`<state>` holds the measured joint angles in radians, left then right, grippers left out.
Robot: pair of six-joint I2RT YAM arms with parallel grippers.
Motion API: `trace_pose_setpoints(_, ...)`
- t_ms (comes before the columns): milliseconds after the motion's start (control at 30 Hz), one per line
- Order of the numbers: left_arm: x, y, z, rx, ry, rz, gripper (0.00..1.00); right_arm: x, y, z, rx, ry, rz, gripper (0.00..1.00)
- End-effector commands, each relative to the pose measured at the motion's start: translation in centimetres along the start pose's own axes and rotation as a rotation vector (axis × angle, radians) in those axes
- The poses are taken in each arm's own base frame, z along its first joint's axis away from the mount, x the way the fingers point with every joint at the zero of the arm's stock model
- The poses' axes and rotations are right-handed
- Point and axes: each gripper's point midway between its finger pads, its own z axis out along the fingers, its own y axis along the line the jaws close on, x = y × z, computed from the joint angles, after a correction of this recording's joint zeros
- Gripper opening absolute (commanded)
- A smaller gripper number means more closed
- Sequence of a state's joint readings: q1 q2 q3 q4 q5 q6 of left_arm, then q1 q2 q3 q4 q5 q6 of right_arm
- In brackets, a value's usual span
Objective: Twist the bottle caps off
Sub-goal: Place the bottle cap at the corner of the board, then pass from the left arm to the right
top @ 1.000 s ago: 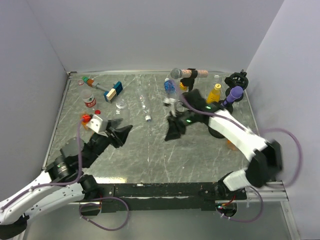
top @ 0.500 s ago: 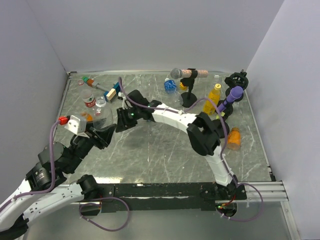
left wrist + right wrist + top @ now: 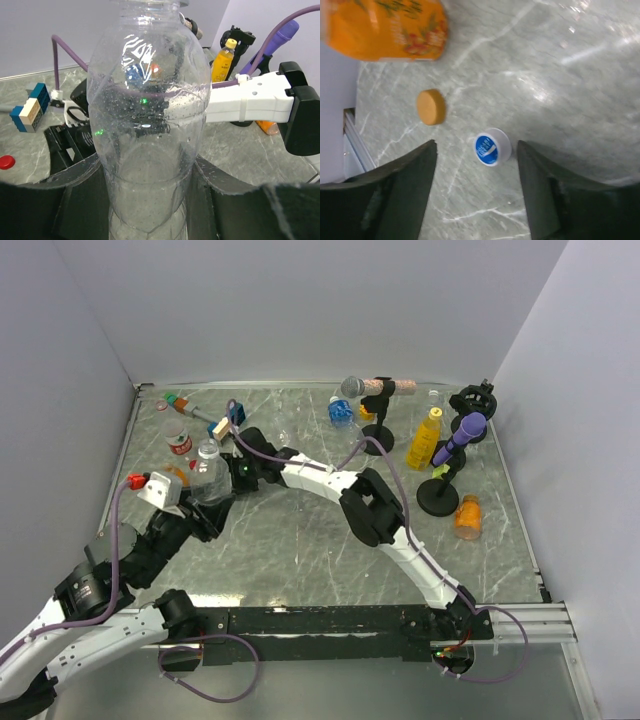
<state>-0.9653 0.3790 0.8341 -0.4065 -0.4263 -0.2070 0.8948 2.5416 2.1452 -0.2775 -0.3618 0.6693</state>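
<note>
1. Between the fingers of the right pincer (image 3: 476, 144), a white cap (image 3: 491, 146) lay blue face up on the marble table (image 3: 560, 60). The fingers were spread and clear of the cap on both sides, pinching nothing.
2. Beyond the left-hand finger in that wrist view, an orange cap (image 3: 431, 106) lay flat, apart from the white cap. Farther out, an orange bottle (image 3: 385, 27) filled the upper left corner.
3. The left pincer (image 3: 147, 170) was pinching a clear bottle (image 3: 147, 115) low on its body, one finger on each side and the neck end away from the wrist. Droplets sat on the inner wall. The top ran off the wrist view, so cap on or off could not be told.
4. Just behind the clear bottle stood the right arm (image 3: 250, 102), its black wrist seen through the plastic.
5. Farther back on the left were a blue-and-tan block (image 3: 30, 106) and a red cap (image 3: 5, 161) flat on the table. On the right were a yellow bottle (image 3: 223, 61), upright with its cap on, and a purple microphone (image 3: 295, 32).
6. Overhead, both pincers sat over the left part of the table. A second orange bottle (image 3: 466, 517) lay well apart at the right side.
</note>
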Motion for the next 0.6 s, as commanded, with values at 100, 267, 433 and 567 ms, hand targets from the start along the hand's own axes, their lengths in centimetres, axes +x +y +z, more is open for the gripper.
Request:
trace_pose_setpoints(100,0.0,-0.6,-0.3,0.036,-0.02,-0.047,0.15,-3.9,7.5,-6.3,-0.182,-0.081,-0.209,0.79)
trace_pose_setpoints(267,0.0,-1.9,-0.9,0.118,-0.033,-0.096,0.15,-2.7,9.5,-14.4,-0.308,-0.033,-0.411,0.92)
trace_pose_setpoints(433,0.4,-3.0,-1.1,0.19,-0.076,-0.155,0.15,0.8,9.9,-24.2,-0.484,-0.01,-0.752,0.99)
trace_pose_setpoints(567,0.1,-4.0,-0.4,0.234,-0.127,-0.195,0.16,7.9,9.5,-31.0,-0.734,-0.011,-1.006,0.99)
